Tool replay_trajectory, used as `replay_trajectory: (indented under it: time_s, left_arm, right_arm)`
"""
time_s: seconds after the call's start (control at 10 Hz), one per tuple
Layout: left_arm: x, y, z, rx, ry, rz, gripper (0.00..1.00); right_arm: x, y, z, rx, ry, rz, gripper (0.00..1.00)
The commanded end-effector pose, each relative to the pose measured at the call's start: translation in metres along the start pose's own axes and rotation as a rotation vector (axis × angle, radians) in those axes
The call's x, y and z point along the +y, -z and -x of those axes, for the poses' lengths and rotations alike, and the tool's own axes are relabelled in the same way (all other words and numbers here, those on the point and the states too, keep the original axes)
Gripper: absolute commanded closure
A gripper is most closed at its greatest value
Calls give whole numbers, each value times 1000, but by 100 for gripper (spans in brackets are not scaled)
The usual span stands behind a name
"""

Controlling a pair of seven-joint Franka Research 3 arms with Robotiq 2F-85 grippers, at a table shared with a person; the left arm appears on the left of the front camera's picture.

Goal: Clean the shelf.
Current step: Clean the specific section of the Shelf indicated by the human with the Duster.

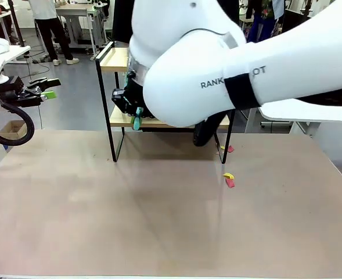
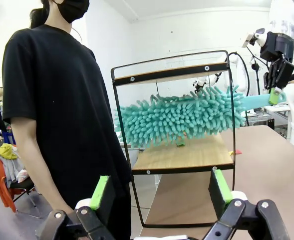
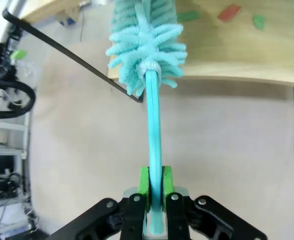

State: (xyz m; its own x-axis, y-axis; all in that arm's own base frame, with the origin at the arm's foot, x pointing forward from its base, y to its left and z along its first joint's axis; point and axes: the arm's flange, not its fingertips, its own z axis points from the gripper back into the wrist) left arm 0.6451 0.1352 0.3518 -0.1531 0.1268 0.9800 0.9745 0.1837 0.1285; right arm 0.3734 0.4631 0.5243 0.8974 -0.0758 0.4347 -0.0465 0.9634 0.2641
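Our right gripper (image 3: 155, 182) clamps the teal duster (image 3: 147, 45), its head between the boards of the shelf (image 2: 196, 156); our left gripper (image 2: 160, 189) gapes wide, empty.

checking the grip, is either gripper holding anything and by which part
The right gripper holds the teal duster by its handle; the left gripper is open and empty.

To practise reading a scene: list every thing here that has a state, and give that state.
shelf: upright, scraps on lower board.
duster: head between the two boards.
right gripper: shut on duster handle.
left gripper: open, empty.
table: more scraps beside shelf.
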Motion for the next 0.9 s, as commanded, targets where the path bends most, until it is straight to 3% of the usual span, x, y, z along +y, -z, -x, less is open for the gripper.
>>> replay_trajectory:
  time_s: [0.0,0.3,0.6,0.8]
  left_arm:
    - [-1,0,-3,-2,10,-2,0]
    - [-1,0,-3,-2,10,-2,0]
    - [-1,0,-3,-2,10,-2,0]
    - [-1,0,-3,-2,10,-2,0]
  right_arm:
    - [40,19,-14,-1,45,10,87]
    - [58,46,-20,24,58,25,87]
    - [56,48,-18,34,107,55,87]
    - [45,53,-19,62,51,19,87]
